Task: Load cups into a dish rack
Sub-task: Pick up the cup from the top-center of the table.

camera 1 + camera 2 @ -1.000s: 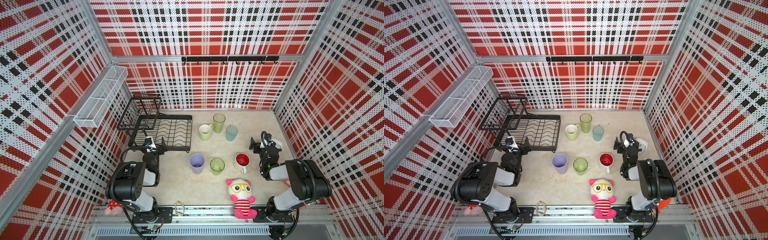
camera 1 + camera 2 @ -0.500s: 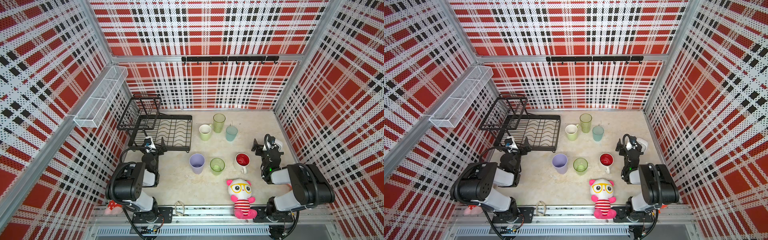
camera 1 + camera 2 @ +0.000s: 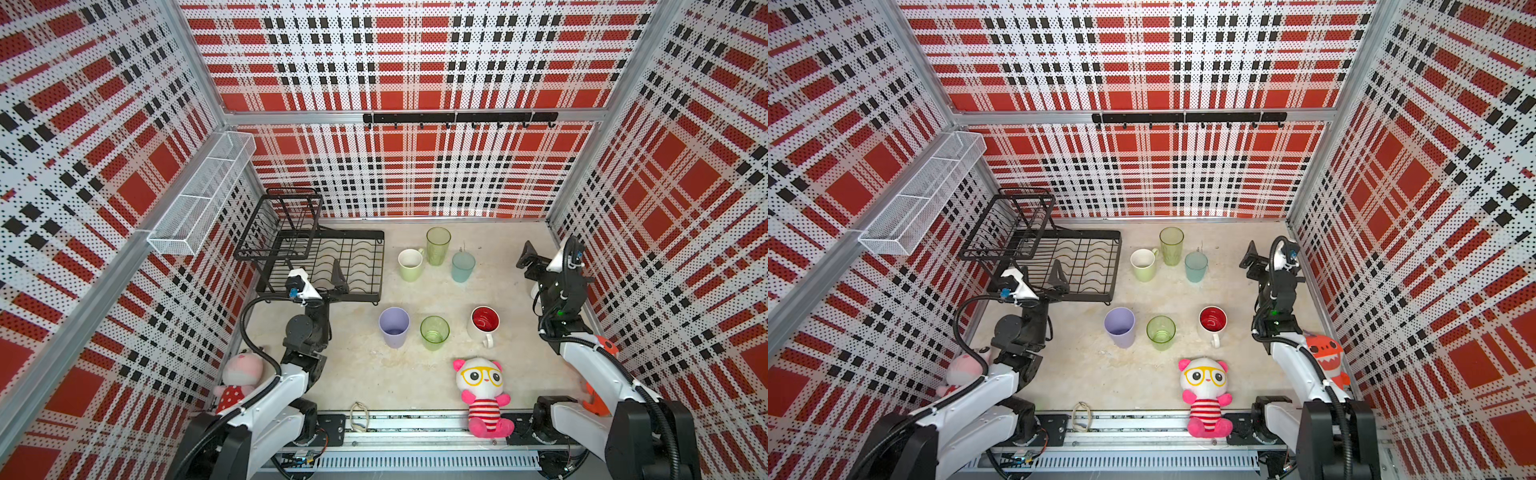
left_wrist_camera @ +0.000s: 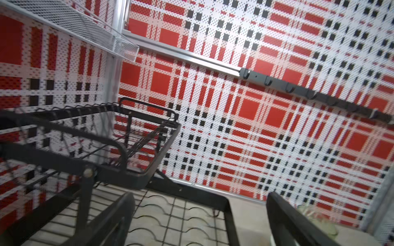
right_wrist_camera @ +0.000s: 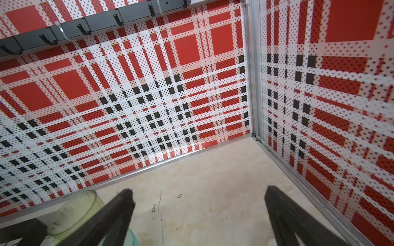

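On the tabletop (image 3: 365, 374), six cups (image 3: 434, 332) stand upright beside the dish rack (image 3: 353, 232).
Left fingers (image 4: 115, 215), spread apart, hover at the rack's near edge; right fingers (image 5: 115, 213), also apart, hold nothing by the right wall (image 3: 665, 208).

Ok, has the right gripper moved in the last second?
Yes. The right gripper has moved away from the white mug, toward the back wall; it is now level with the teal tumbler.

Bright, even light from above; we see faint, soft shadows.
In both top views the walls (image 3: 415, 166) bow outward far from the dish rack (image 3: 349, 262); in the left wrist view its nearest bars are smeared and unfocused, the walls behind it sharp.
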